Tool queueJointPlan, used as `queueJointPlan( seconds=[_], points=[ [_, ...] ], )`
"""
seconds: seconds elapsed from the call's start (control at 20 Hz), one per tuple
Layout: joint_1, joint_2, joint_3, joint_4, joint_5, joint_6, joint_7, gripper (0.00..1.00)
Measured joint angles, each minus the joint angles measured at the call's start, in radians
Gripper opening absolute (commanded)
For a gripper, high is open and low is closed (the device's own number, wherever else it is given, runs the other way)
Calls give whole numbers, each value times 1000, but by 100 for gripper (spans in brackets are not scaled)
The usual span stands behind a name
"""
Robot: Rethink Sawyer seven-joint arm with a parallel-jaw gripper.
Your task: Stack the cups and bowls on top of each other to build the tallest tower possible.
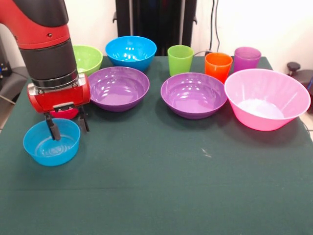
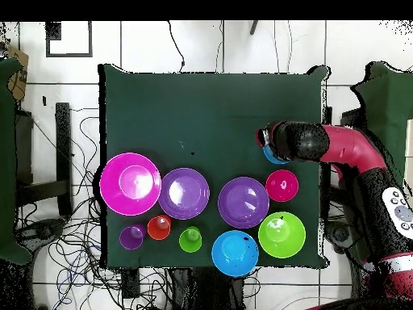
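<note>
My gripper (image 1: 67,126) is open at the small blue bowl (image 1: 51,143) at the front left. One finger (image 1: 52,130) is above the bowl and the other stands outside its rim. The small red bowl (image 1: 67,114) is mostly hidden behind the gripper. Behind stand a lime green bowl (image 1: 88,58), a bigger blue bowl (image 1: 131,51), two purple bowls (image 1: 118,88) (image 1: 193,94) and the big pink bowl (image 1: 266,98). The green cup (image 1: 180,59), orange cup (image 1: 218,66) and purple cup (image 1: 246,58) stand upright in a row. In the overhead view my arm (image 2: 323,144) covers the small blue bowl (image 2: 275,157).
All the things stand singly on the dark green cloth (image 1: 171,186), none stacked. The cloth's near half holds only the small blue bowl. Cables lie on the floor around the table (image 2: 73,258).
</note>
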State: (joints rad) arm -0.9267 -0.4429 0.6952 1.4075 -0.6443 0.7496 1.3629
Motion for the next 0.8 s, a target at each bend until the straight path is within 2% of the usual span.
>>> queueJointPlan(
  seconds=[0.8],
  points=[
    [-29,84,0,-1,-91,0,0,100]
  ],
)
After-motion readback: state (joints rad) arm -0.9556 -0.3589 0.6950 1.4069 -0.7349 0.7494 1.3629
